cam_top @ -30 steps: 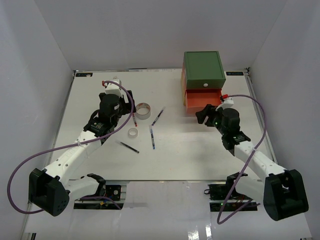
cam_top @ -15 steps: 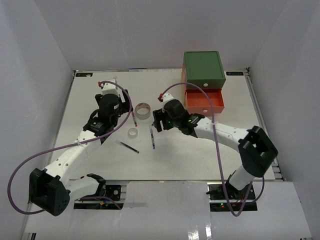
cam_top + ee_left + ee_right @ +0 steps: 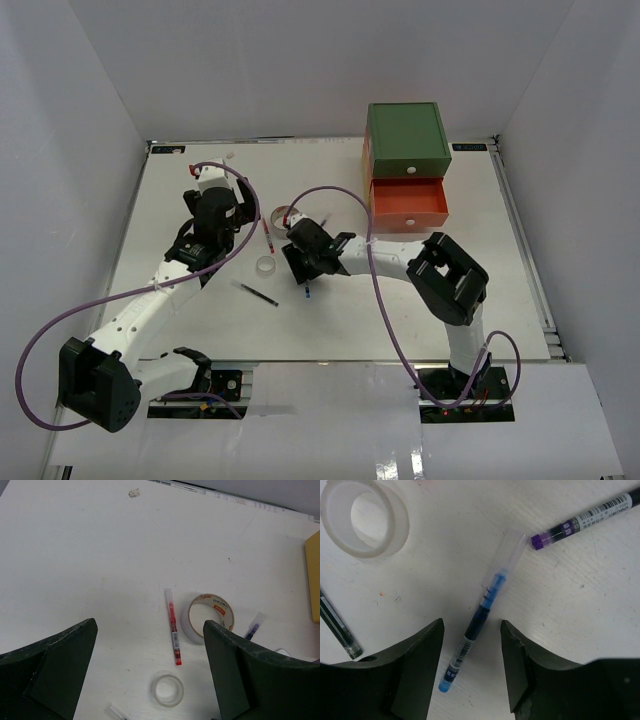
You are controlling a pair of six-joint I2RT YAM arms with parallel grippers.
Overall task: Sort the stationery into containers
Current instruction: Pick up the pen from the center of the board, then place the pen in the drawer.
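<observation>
Right claw point(image 3: 470, 625) is hanging low over the counter point(image 3: 300, 330), jaws parted and straddling the blue pen point(image 3: 479, 622). There's a gap showing on each side, so it is gripping nothing. That pen is lying flat near the middle of the counter, its clear cap pointing toward the purple pen point(image 3: 585, 522), which is lying just past it. The small clear tape roll point(image 3: 365, 517) is sitting off to one side, and a thin dark pen point(image 3: 337, 630) is poking in at the edge of the wrist view. Over on the other side, the left claw point(image 3: 150, 630) is hovering spread wide, carrying nothing. It is looking down on a red pen point(image 3: 173, 627) and, just beside it, the larger tape roll point(image 3: 211, 617). At the far right, the orange drawer point(image 3: 408, 205) is standing pulled out beneath the green drawer point(image 3: 407, 135).
</observation>
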